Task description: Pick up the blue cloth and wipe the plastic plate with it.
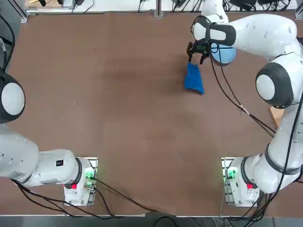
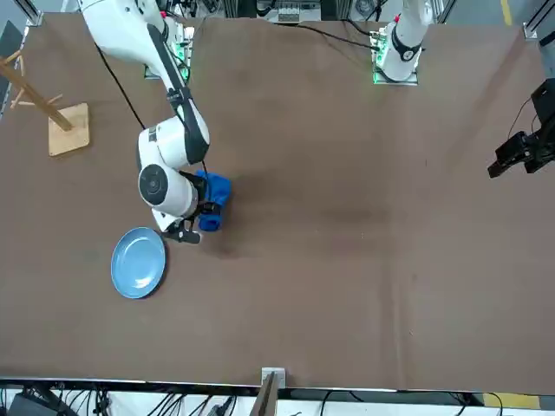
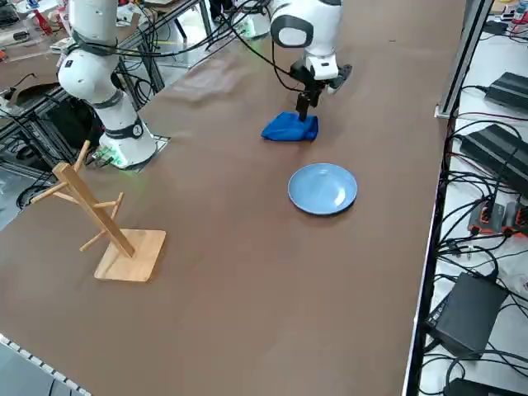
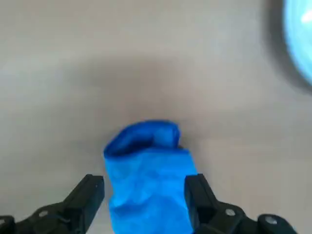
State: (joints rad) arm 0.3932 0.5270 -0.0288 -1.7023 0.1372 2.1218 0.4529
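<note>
Right gripper (image 4: 144, 195) poised over crumpled blue cloth (image 4: 146, 180), fingers spread apart.
If closed off-centre, only a fold could be caught; the round blue plastic plate (image 3: 322, 188) is left unwiped.

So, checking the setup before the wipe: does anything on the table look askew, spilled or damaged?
Nothing stands out. The blue cloth lies bunched on the table, below the open fingers of the right gripper. The plate sits flat and bare nearby.

No readable text, label or number anywhere.
</note>
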